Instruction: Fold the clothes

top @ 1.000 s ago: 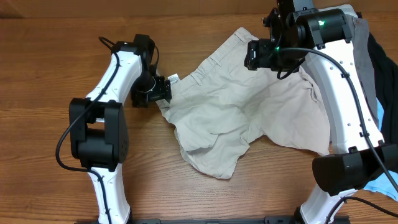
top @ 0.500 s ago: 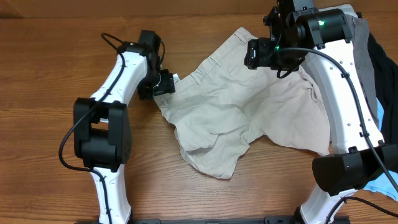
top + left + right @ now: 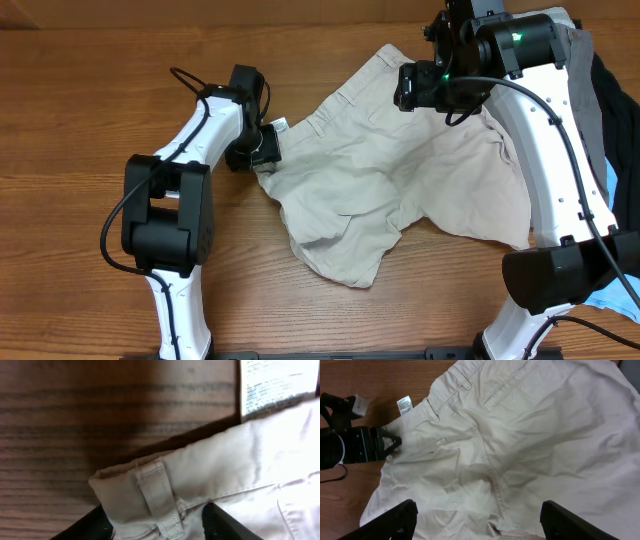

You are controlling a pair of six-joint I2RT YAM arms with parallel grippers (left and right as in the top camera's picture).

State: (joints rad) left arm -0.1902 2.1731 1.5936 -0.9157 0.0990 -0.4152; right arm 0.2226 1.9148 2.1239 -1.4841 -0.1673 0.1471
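Overhead: pale beige shorts (image 3: 400,190) lay rumpled and spread flat at the centre of the table (image 3: 80,80), with no fold made. Folding was at the start, as I read it, and everything was left to do. The left gripper (image 3: 262,150) sat at the shorts' 9 o'clock edge, on the waistband corner. The right gripper (image 3: 418,88) hung over their 12 o'clock edge. A pile of grey and black garments (image 3: 598,110) sat at the table's 3 o'clock, with a light-blue garment (image 3: 612,295) at 4 o'clock, both untouched.

Left wrist: the jaws were apart, with fingers (image 3: 85,527) on either side of the waistband corner (image 3: 155,495) and its belt loop. No clamp showed. The white label (image 3: 275,385) at 1 o'clock carried printed lines too blurred to read.

Right wrist: the jaws were wide apart with nothing between them, fingers (image 3: 395,520) above the seat of the shorts. The label sat at 10 o'clock, its text too small to read. No brand was legible anywhere.
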